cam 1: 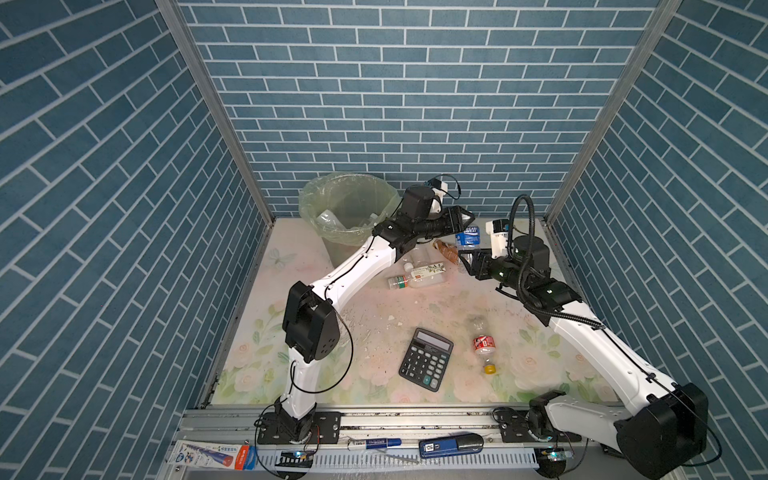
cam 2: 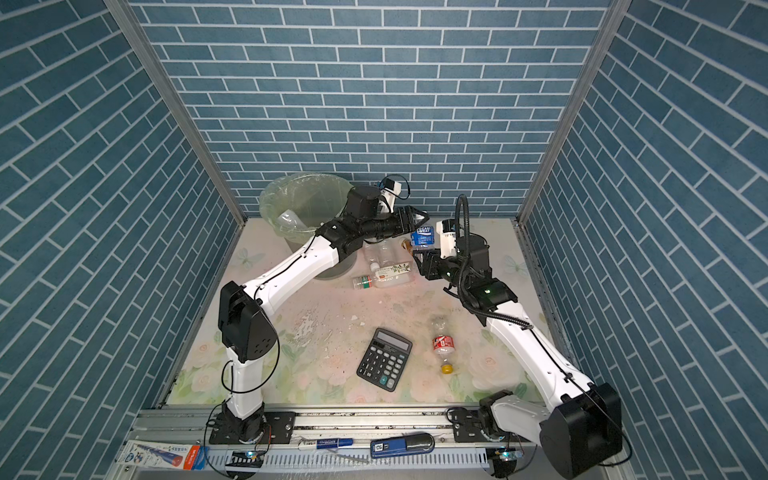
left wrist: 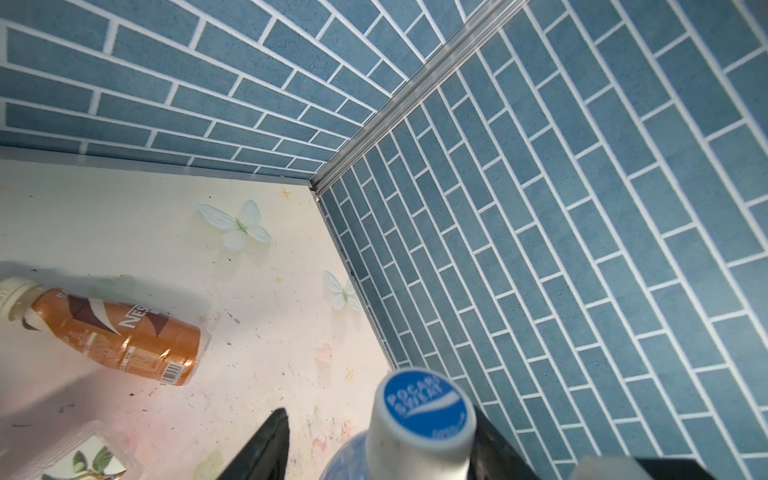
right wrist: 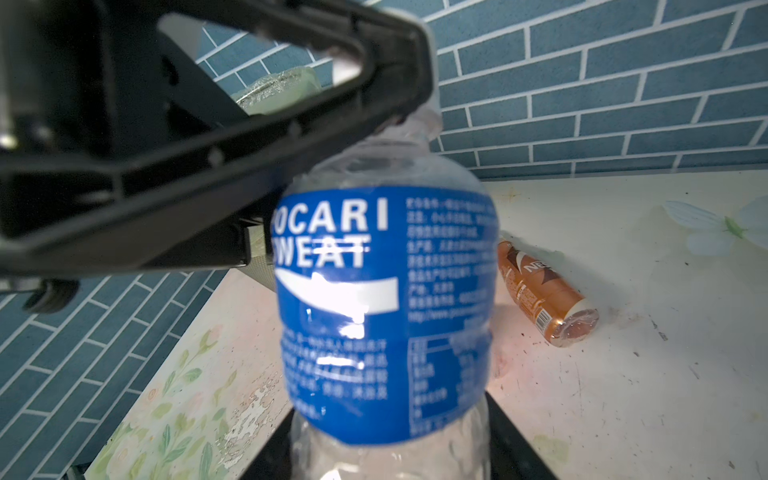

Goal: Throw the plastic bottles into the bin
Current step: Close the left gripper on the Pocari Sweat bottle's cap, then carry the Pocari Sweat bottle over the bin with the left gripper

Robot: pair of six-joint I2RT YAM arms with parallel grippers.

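Handover in the balance: a clear plastic bottle with a blue Pocari Sweat label (right wrist: pixel 386 311) is held upright, apparently lifted off the floral-print tabletop (cam 1: pixel 374 307), its lower body grasped by the right end effector (cam 1: pixel 471 261). The left end effector (left wrist: pixel 374 453) sits around the bottle's white-and-blue cap (left wrist: pixel 424 415) but is not clamped. In the left wrist view one finger (left wrist: pixel 266 444) shows a clear gap to the cap.

The likely hazard is timing. If the right end effector lets go before the left one bites, the bottle would probably drop onto the litter below. A hold on the smooth cap alone could also slip or let the body swing. The two end effectors work very close together and might knock each other.

A brown plastic coffee bottle (cam 1: pixel 446 250) lies just beside the right end effector. Two clear plastic bottles (cam 1: pixel 419 276) lie under the left arm.

The round translucent grey bin (cam 1: pixel 316 187), lined with a pale yellow-green bag, stands behind the left end effector, back along its own arm. That arm would have to fold back to reach the rim.

Much nearer the robot's base than the right end effector lie a red-labelled clear bottle with a yellow cap (cam 1: pixel 484 345) and a black calculator (cam 1: pixel 426 359), both out of the way.
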